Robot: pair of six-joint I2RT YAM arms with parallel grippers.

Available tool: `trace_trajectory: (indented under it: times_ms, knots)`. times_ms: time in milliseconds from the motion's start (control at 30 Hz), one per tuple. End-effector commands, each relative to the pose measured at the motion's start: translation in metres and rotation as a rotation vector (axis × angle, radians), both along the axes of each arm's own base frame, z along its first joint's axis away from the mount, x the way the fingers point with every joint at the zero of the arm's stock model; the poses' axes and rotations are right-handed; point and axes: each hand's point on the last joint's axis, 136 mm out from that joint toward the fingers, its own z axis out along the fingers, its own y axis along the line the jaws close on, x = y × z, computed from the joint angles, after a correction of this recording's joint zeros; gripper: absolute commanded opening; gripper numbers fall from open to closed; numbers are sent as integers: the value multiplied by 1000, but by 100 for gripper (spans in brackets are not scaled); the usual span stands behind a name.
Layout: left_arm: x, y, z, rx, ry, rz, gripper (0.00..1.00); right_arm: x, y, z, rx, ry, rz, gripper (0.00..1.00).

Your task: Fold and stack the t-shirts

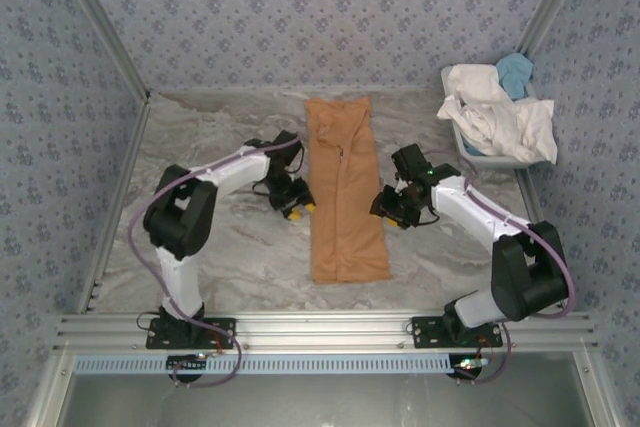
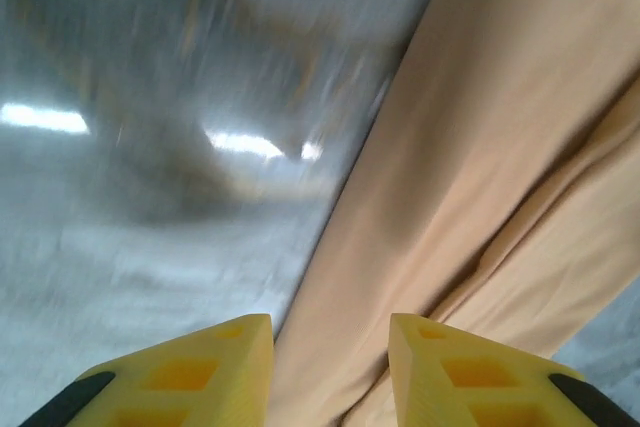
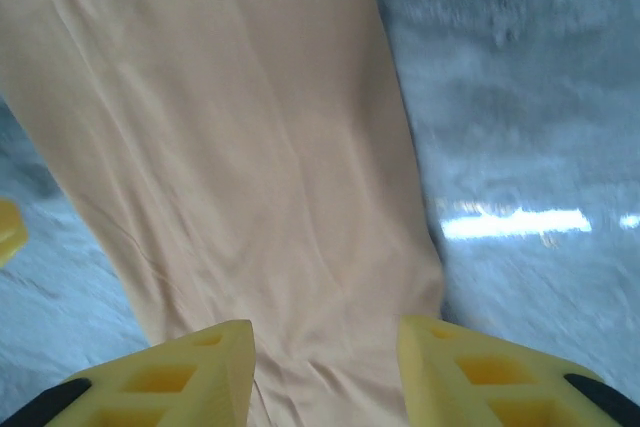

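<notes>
A pair of tan-orange trousers, folded into a long narrow strip, lies flat in the middle of the table and runs from the back toward the front. My left gripper (image 1: 298, 207) sits low at the strip's left edge. In the left wrist view its yellow fingers (image 2: 225, 357) stand apart over that edge of the cloth (image 2: 480, 147), so the left gripper (image 2: 330, 332) is open. My right gripper (image 1: 385, 205) is at the strip's right edge. In the right wrist view the right gripper (image 3: 325, 337) is open above the cloth (image 3: 230, 147), holding nothing.
A white tub (image 1: 490, 155) at the back right holds a heap of white shirts (image 1: 495, 112) and a light blue one (image 1: 516, 72). Patterned walls close the table on three sides. A metal rail (image 1: 320, 327) runs along the front.
</notes>
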Motion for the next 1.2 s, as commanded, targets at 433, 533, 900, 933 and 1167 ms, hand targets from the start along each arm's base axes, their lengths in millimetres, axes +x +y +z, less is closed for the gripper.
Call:
trace_trajectory:
  times_ms: [433, 533, 900, 933, 1167]
  knots:
    - [-163, -23, -33, -46, 115, -265, 39, -100, -8, -38, 76, 210, 141, 47]
    - [-159, -27, -35, -59, 91, -245, 38, -105, -6, -42, 81, 222, 141, 47]
    - [-141, -38, -45, -51, 32, -216, 24, -113, -3, -57, 55, 245, 135, 46]
    - [-140, -40, -43, -55, 30, -210, 24, -113, -2, -59, 52, 253, 137, 46]
    - [-141, -32, -18, -51, -3, -190, 35, -117, -3, -65, 15, 267, 124, 44]
